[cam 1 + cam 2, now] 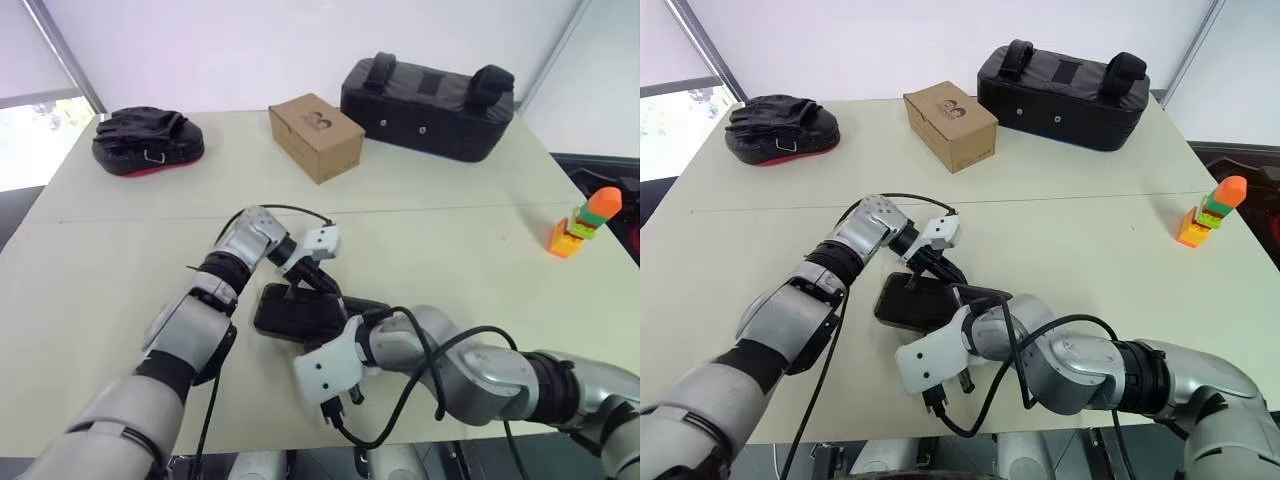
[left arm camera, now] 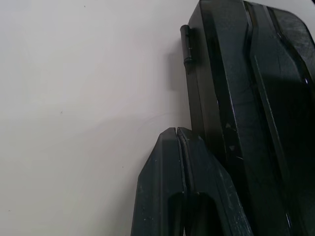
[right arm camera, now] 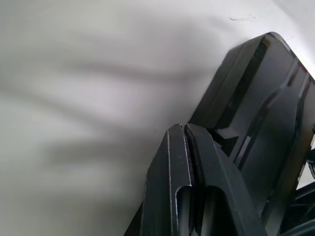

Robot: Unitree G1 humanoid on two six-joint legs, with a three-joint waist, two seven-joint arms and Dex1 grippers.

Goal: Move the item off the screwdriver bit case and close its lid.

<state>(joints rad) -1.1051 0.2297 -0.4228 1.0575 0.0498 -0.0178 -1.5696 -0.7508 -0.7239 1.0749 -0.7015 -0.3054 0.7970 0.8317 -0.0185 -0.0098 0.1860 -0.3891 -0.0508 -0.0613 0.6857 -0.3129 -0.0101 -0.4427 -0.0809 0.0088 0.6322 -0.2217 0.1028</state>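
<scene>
Counter: broad, pale, matte; we take it to give little grip against sliding.

Black padded bag, at 1 o'clock, far edge. Cardboard box, at 12 o'clock. Black glove pad, at 10 o'clock.

Screwdriver bit case: centre, near edge, lying flat between both arms, lid seemingly down. Rigid, smooth plastic; we judge it light and apt to skid, so we press from above near the latch edge while bracing the opposite side.

Left gripper: jaws pressed together, holding nothing, tips at the case's far edge.

Right gripper: jaws pressed together, empty, just beside the case's near corner.

Item: block tower, at 3 o'clock, well apart from the case, upright; light, topples easily.
</scene>
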